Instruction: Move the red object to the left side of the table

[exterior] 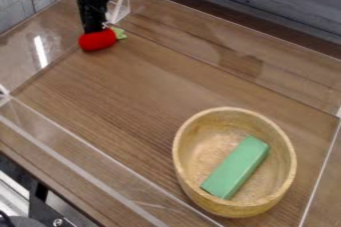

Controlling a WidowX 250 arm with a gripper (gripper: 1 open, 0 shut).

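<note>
The red object (96, 41), a small round toy with a green leafy tip pointing right, rests on the table (173, 72) in the far left corner. My black gripper (90, 27) points straight down onto it. Its fingers are together and meet the toy's top, shut on it. The fingertips themselves are dark and partly hidden by the toy.
A round light wooden bowl (200, 131) stands at the front right with a green rectangular block (236, 166) lying in it. Low clear acrylic walls (40, 131) border the tabletop, and the back left wall runs close behind the gripper.
</note>
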